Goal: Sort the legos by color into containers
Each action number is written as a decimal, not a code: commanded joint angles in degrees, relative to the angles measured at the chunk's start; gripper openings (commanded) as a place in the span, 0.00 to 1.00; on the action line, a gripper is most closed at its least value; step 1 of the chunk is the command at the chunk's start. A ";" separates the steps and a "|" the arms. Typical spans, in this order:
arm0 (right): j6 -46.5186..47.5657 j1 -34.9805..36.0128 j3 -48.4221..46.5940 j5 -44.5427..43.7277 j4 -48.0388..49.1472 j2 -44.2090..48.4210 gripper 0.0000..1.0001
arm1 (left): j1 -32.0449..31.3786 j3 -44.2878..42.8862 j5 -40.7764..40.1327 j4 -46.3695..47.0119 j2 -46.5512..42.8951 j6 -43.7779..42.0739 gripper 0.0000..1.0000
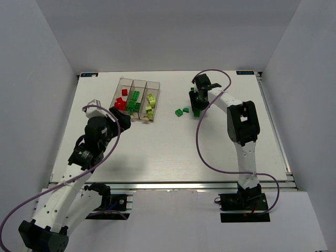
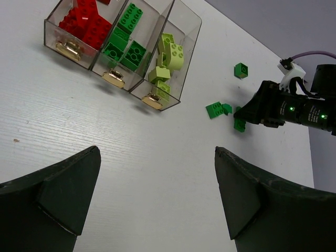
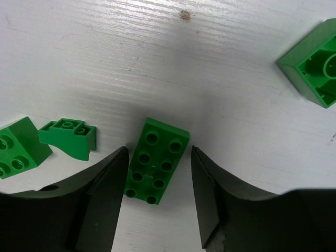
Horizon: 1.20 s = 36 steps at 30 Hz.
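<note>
Mostly done: red, green & yellow-green legos lie sorted in the containers. 4 green bricks left, well R of containers. Right gripper part-open astride flat green brick, unpinched. Left gripper wide, empty, near containers

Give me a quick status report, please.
Right hand open, straddling flat dark green eight-stud plastic brick. Left hand open, empty. Nothing in the way.
</note>
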State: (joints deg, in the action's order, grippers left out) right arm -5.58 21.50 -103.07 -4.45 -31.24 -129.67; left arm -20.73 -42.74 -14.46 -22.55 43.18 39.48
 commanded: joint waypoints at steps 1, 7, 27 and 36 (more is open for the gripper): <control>-1.10 0.21 2.78 2.07 -1.36 -0.59 0.54 | 0.08 -1.38 -1.19 -0.83 -0.02 0.07 0.98; -0.66 0.21 1.99 3.83 -1.54 -0.50 0.37 | 0.08 -2.61 -1.62 -1.36 -0.11 -0.29 0.98; 9.00 1.26 -0.55 20.78 11.02 11.54 0.00 | 0.08 -6.56 0.75 1.63 -1.16 -2.92 0.98; 15.43 10.22 -4.41 43.11 28.30 9.54 0.00 | 0.08 -7.18 2.15 3.74 -3.19 -3.01 0.98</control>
State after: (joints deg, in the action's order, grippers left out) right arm 7.33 28.38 -103.98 27.70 -13.45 -118.74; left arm -20.73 -47.79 -13.47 -20.38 41.36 36.95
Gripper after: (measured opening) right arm 0.419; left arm 0.982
